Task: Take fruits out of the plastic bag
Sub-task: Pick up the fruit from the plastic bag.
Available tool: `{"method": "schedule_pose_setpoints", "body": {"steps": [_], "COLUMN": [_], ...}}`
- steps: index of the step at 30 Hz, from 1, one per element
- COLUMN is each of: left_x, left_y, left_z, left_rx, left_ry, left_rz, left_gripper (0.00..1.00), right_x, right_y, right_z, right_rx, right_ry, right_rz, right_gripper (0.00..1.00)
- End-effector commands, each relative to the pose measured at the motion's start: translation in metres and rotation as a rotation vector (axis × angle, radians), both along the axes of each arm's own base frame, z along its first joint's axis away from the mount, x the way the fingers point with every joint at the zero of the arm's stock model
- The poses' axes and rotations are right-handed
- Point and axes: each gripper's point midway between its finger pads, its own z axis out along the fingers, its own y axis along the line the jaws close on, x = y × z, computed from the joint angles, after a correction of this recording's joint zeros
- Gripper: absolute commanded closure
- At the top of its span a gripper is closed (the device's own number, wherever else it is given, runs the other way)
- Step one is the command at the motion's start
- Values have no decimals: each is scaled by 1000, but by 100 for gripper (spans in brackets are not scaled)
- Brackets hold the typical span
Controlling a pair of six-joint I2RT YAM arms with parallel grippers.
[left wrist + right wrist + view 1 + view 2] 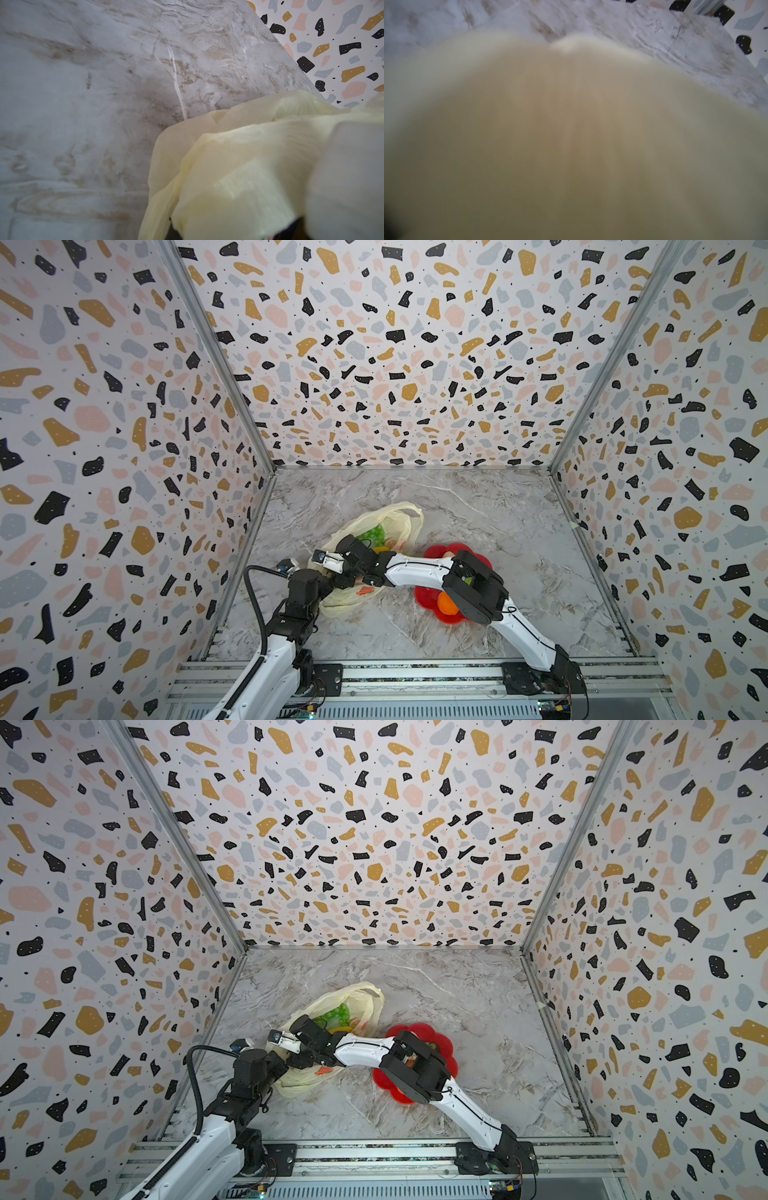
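- Found the plastic bag lying crumpled on the marble-grey tabletop, left of centre. Showed pale yellow and translucent in both top views, with a loop handle at the far end and the mouth turned toward the arms.
- Made out a green grape bunch through the film near the bag's middle. Saw a yellow banana just beside it on the near side, both inside the bag.
- Saw one orange already out, resting on a red flower-shaped plate just right of the bag. Found the plate partly hidden under the elbow of the right arm.
- Found the right end effector reaching into the bag's mouth, close to the grapes. Could not tell the width of its jaws, nor any hold on a fruit, with the right wrist view filled by blurred yellow film.
- Found the left end effector fully closed at the bag's near-left edge, pinching the film. Saw that film bunched right up against the lens in the left wrist view.
- Noted orange fruit prints on the bag's near side, beneath the right forearm.
- Noted terrazzo-patterned walls standing round three sides of the tabletop.
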Motion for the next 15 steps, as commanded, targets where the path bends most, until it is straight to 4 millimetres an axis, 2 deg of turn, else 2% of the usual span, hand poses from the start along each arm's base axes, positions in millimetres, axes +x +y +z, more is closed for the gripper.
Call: {"method": "schedule_pose_setpoints", "body": {"steps": [1,7,12,15], "left_x": [10,10,11,11], "left_y": [-2,-4,-5,-5], "left_z": [18,19,19,20], "left_rx": [-6,-8,-6,-2], "left_ry": [-51,-51,-50,-51], "left_rz": [-12,-26,-32,-33], "left_gripper": [100,100,100,100], "right_x": [1,17,17,17], "right_y": [7,3,7,10], "right_z": [58,59,51,47], "right_rx": [77,73,61,62], "right_ry": [-130,-221,-225,-220], "right_rz": [-11,-97,-85,-79], "right_gripper": [26,32,33,39]}}
